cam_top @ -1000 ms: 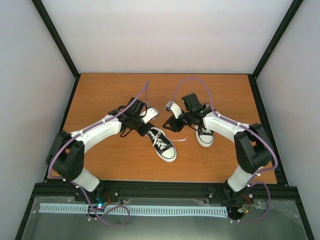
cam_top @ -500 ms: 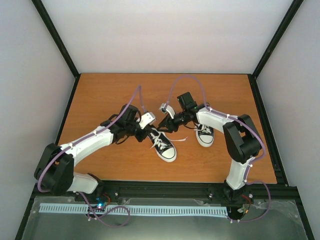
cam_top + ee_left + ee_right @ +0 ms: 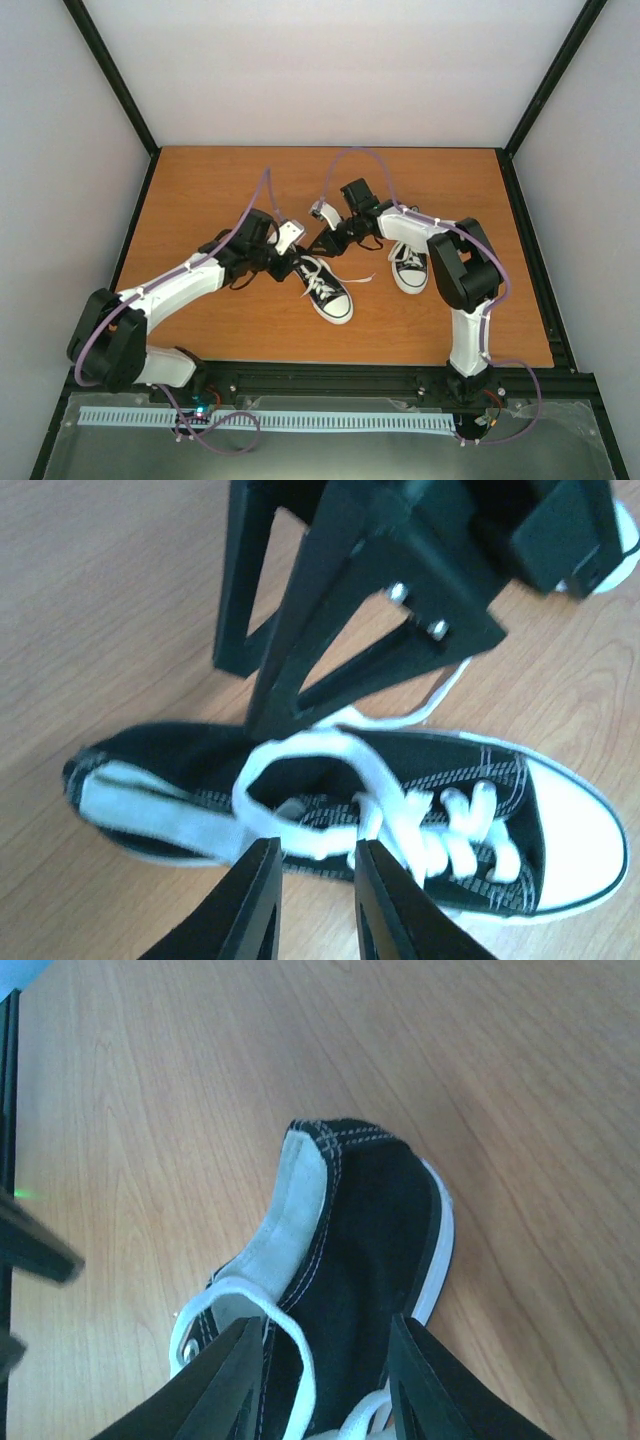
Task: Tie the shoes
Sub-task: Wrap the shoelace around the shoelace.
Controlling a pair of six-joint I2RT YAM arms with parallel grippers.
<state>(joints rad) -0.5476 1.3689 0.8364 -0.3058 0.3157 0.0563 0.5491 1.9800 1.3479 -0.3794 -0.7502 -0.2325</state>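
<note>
Sneakers sit on the wooden table (image 3: 200, 190), and we place everything against the middle sneaker (image 3: 327, 287), whose toe points toward the arm bases. The second sneaker (image 3: 408, 270) stands to its right, apart from it. Both claws crowd its heel end. Our left gripper (image 3: 315, 848) hangs over its collar, fingers a narrow gap apart and pinching nothing; a white lace loop (image 3: 300, 752) lies beneath. Our right gripper (image 3: 322, 1328) straddles the heel, fingers spread wider than the lace strand running between them. A loose lace end (image 3: 358, 279) trails toward the second sneaker. Open wood stretches left of the middle sneaker and beyond its heel to the far edge. Its toe stops well short of the near edge.
</note>
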